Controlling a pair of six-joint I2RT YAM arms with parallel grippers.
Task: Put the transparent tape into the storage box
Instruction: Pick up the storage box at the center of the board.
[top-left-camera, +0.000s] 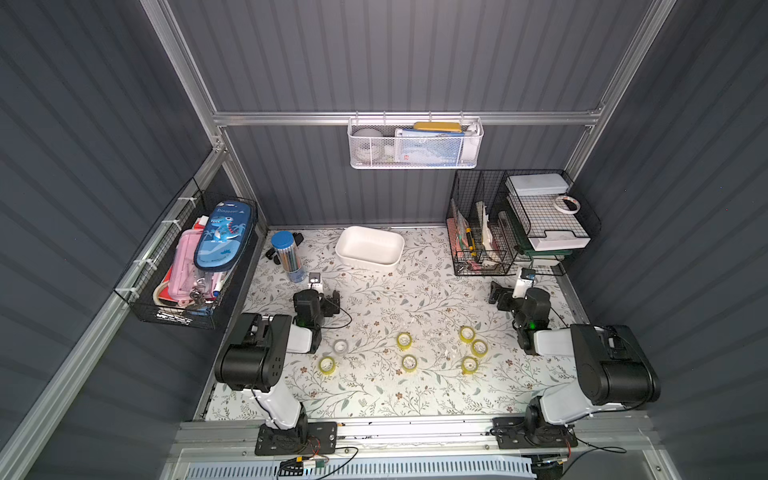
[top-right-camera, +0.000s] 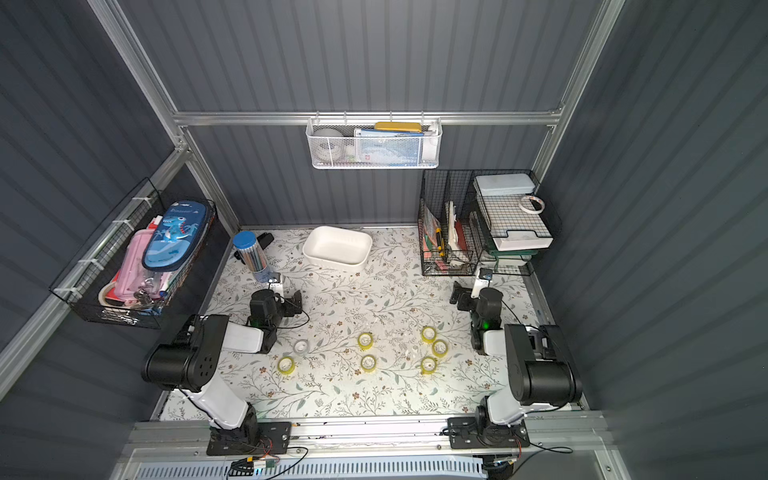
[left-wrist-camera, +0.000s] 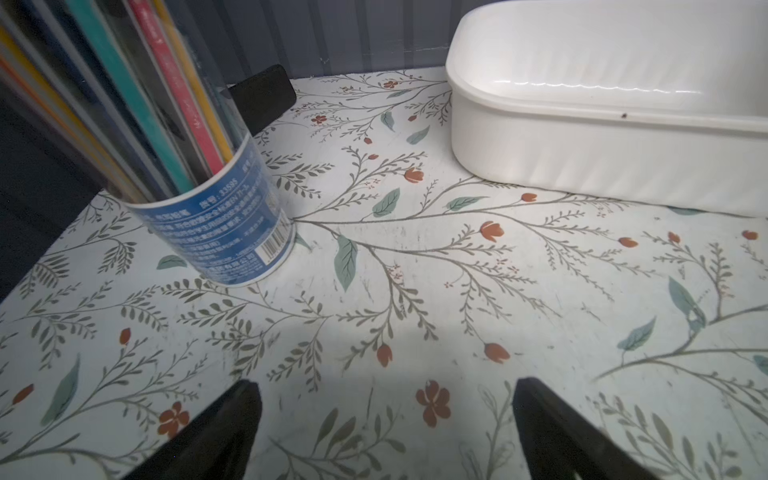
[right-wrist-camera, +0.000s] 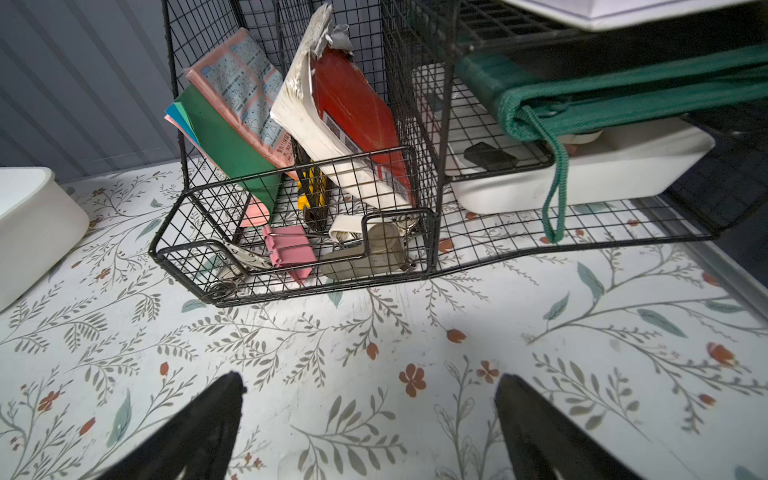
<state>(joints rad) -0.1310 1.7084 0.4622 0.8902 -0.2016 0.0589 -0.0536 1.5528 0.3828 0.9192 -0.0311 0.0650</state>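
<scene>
As no roll sits in the box or in a grip, both top views read as a start layout. The transparent tape (top-left-camera: 409, 362), seven small rolls, lies flat on the floral table (top-left-camera: 374, 399), cores up. The rolls are scattered over the near half, between the left arm (top-left-camera: 253, 357) and the right arm (top-left-camera: 602, 365). Six are tinted yellow. The colourless roll (top-left-camera: 340, 346) lies nearest the left arm and almost vanishes against the pattern. Of the three rolls toward the right arm, two lie just beside each other. The storage box (top-left-camera: 368, 262) stands at the back, mouth up, empty, well apart from every roll, probably so either arm can drop rolls in from above. Lying flat, the rolls likely suit an overhead pinch.

Left wrist: the left gripper (left-wrist-camera: 386, 382) has its fingers spread wide with nothing between them, low over bare cloth. A pencil tube (left-wrist-camera: 216, 224) stands near, and the box's ribbed lower band shows ahead. No tape in view.

Right wrist: the right gripper (right-wrist-camera: 370, 377) is likewise wide apart and empty, pointed at the black wire rack (right-wrist-camera: 291, 286). A corner of the box shows. No tape here either; I judge the rolls lie behind both cameras.
</scene>
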